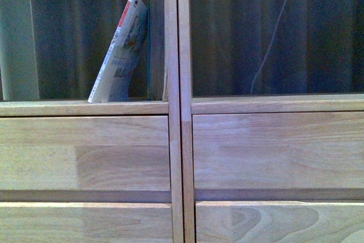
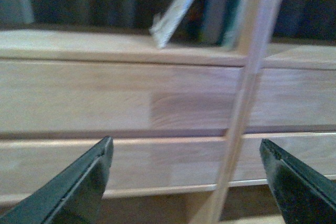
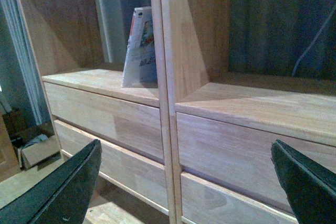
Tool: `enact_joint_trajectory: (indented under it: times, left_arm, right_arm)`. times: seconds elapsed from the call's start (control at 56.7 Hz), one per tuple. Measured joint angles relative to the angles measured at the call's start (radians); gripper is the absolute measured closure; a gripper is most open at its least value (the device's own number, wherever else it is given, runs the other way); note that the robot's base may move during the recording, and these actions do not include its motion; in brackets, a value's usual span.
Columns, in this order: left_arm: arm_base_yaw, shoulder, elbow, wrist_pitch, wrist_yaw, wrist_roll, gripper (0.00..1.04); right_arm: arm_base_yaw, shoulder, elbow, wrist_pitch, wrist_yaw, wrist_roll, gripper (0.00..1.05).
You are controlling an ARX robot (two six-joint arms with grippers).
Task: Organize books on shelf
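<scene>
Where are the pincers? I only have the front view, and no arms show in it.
Observer: The left pincer is open and holds nothing. It faces the drawer fronts below the leaning paperback.
Operator: And the right one?
Observer: The right pincer is open too, with nothing in it. It views the shelf obliquely.
Operator: Anything on the floor?
Observer: What looks like a cardboard box sits on the floor past the shelf's outer side, by the paperback's column.

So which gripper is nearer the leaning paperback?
Left, probably. The left gripper faces the drawers just below the paperback; the right gripper views it from farther off, at an angle.
</scene>
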Motion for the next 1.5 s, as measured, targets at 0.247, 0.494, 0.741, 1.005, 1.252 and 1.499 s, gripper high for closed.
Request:
enact_joint_trajectory:
  times: [0.247, 0.494, 0.741, 1.005, 1.252, 1.499]
  left_arm:
    - [-0.027, -0.092, -0.136, -0.041, -0.214, 0.046, 0.66]
    - [-0.027, -0.167, -0.223, -0.027, -0.216, 0.054, 1.02]
    - [-0.027, -0.235, -0.280, -0.029, -0.216, 0.054, 1.02]
    - [-0.027, -0.300, -0.322, -0.055, -0.216, 0.054, 1.02]
    - [-0.028, -0.487, -0.361, -0.196, -0.216, 0.056, 1.02]
    - [-0.028, -0.496, -0.370, -0.198, -0.216, 0.056, 1.02]
  right_arm:
    - [0.180, -0.110, -0.102, -0.274, 0.642, -0.171, 0.42]
    - [0.185, -0.215, -0.291, -0.201, 0.660, -0.196, 0.85]
    - [0.185, -0.299, -0.414, -0.167, 0.660, -0.203, 1.02]
    - [0.185, -0.376, -0.495, -0.162, 0.660, -0.203, 1.02]
    - [0.185, -0.515, -0.539, -0.277, 0.660, -0.203, 1.02]
    - [0.185, -0.574, -0.559, -0.290, 0.662, -0.203, 1.02]
